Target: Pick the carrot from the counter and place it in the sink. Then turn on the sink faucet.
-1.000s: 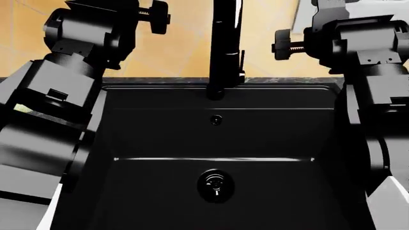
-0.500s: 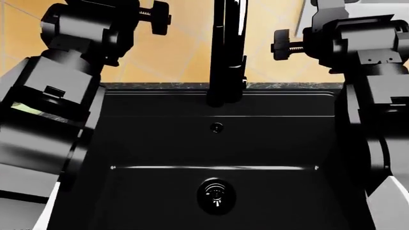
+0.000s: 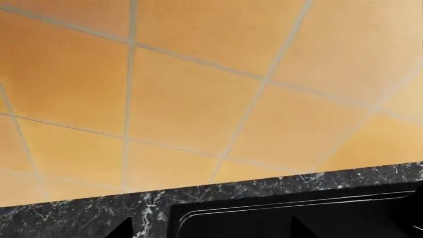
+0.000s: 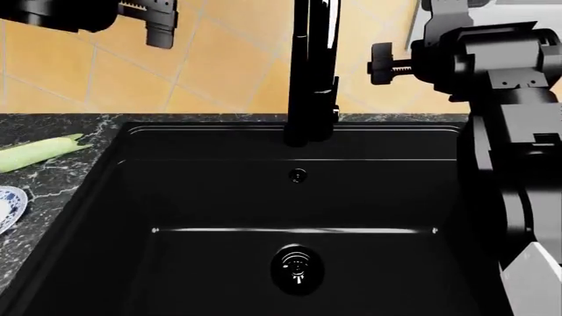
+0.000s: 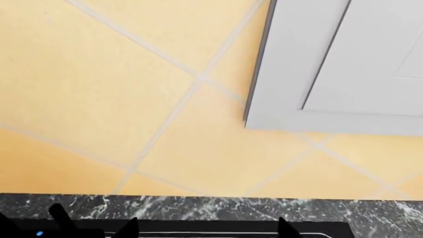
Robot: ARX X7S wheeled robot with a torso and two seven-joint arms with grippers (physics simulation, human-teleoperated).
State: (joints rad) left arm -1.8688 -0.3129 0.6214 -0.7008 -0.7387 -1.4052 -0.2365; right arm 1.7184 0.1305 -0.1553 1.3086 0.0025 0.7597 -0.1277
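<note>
Both arms ride high against the tiled wall, clear of the sink (image 4: 131, 141); no carrot in sight, and neither gripper's opening can be read.

So the sink (image 4: 176, 197) sits dead center in the counter (image 4: 52, 174). Faucet (image 4: 312, 72) stands at 12 o'clock on its back rim, drain (image 4: 297, 268) toward 6. Out at 9 o'clock there's a long vegetable (image 4: 39, 151), with a plate (image 4: 7, 204) just in front of it.
</note>
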